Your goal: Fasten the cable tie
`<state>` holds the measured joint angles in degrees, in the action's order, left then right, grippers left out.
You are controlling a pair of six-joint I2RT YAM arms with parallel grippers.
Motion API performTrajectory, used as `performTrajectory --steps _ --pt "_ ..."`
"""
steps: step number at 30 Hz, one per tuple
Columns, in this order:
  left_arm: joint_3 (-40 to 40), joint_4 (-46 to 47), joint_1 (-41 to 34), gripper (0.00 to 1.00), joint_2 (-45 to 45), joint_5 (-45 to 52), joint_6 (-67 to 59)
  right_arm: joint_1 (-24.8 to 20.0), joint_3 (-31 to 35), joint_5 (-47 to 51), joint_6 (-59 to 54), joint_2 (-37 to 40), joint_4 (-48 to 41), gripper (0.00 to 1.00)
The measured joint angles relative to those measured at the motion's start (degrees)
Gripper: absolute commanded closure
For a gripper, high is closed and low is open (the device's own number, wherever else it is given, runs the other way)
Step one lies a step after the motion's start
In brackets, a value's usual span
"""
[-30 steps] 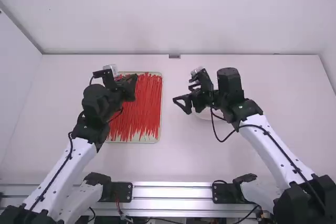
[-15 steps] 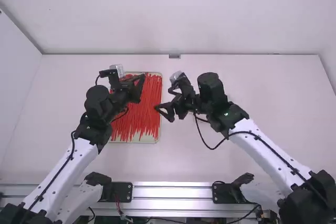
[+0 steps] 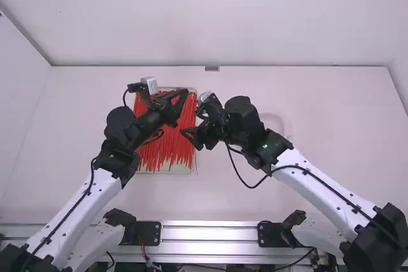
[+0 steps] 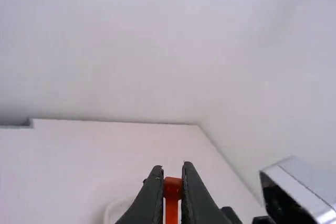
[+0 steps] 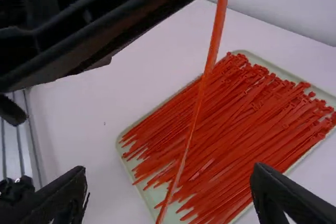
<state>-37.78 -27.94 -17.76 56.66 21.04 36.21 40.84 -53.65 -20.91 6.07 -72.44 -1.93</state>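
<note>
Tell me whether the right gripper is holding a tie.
No: the right gripper is open, fingers wide apart; the tie hangs from the left gripper.

Two black fingers [image 4: 151, 199] pinch an orange cable tie [image 4: 171, 205] above the white table [image 4: 73, 166].

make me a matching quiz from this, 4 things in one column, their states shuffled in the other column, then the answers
Things
1. left pincer
2. right pincer
3. held cable tie
4. tray

States
A. open, holding nothing
B. holds a pile of red ties
C. shut on one red tie
D. hangs down from a pincer, above the pile

Pairs: 1-C, 2-A, 3-D, 4-B
</note>
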Motion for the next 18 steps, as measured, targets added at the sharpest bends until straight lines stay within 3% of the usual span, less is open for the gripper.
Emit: performTrajectory --steps 3,4,5,9,15,17,18 --pt "0.02 -0.37 -0.04 0.98 0.00 -0.02 0.09 0.20 0.00 0.74 0.09 0.00 0.00 0.36" --pt "0.00 -0.63 -0.04 0.98 0.00 0.02 0.24 0.20 0.00 1.14 -0.17 0.00 -0.02 0.54" --pt "0.00 -0.70 -0.04 0.98 0.00 0.00 0.24 0.11 0.00 1.18 0.22 0.00 0.00 0.66" --pt "0.00 -0.68 -0.04 0.98 0.00 0.00 0.24 -0.57 0.02 1.33 1.16 0.00 -0.04 0.98" --pt "0.00 -0.74 -0.09 0.98 0.00 -0.07 0.26 -1.46 0.00 1.60 2.45 0.00 -0.13 1.00" --pt "0.02 -0.76 -0.09 0.93 0.00 -0.07 0.24 -1.46 0.00 1.60 2.51 0.00 -0.13 1.00" --pt "0.00 -0.94 -0.09 0.83 0.00 -0.02 0.17 -1.46 0.00 1.57 2.51 0.00 -0.09 1.00"
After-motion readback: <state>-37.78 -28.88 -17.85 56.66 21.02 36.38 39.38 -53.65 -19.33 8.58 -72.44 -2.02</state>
